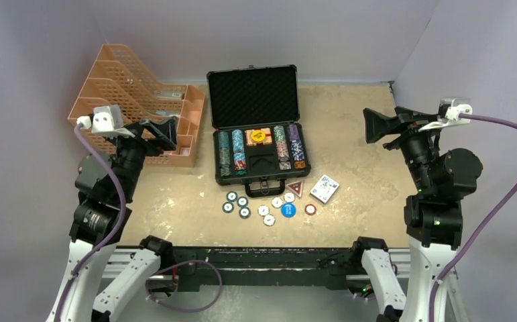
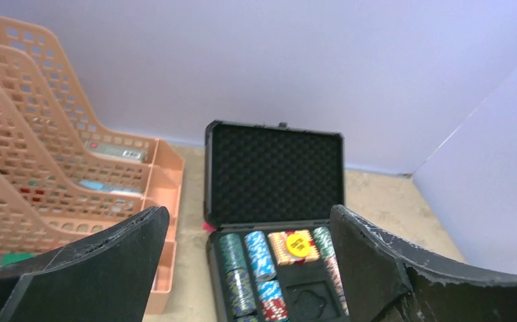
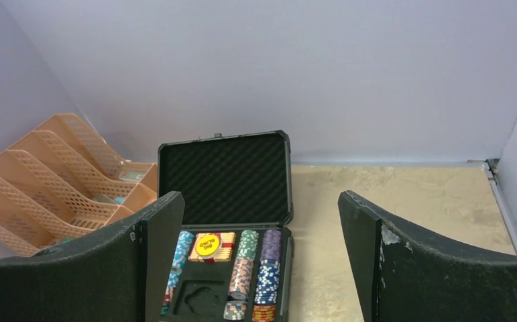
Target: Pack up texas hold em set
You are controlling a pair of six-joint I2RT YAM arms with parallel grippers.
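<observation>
Eyes on the case: it sits open mid-tabletop, toward the back, foam-lined lid standing upright, handle facing the arms. Inside, the racked chips fill their slots in coloured columns, and a yellow button lies on top whose print looks like "BIG BLIND". It is small, so take that reading with caution. One shaped recess at the front of the tray is bare. Out in front, on the tabletop, the loose chips are scattered flat near the case's handle, a blue disc among them, with a small dark-red triangular piece just beside. The card deck lies tilted off the case's front right corner; its face carries a blue-and-white pattern, but no lettering I can make out. Nothing is in hand: the left end effector hovers raised beside the orange mesh organiser, fingers spread wide and empty, and the right end effector hangs well off to the right, spread just the same. Both wrist views look at the case between parted fingers. My call is that packing has barely begun, or the pick-up phase is opening. The next move wants one arm down low over the strays, pinching a thin flat chip off the surface, which is fiddly, then dropping it into a slot. The deck probably belongs in that bare recess, and the lid comes last. The organiser's trays hold a few items with labels too small to read.
</observation>
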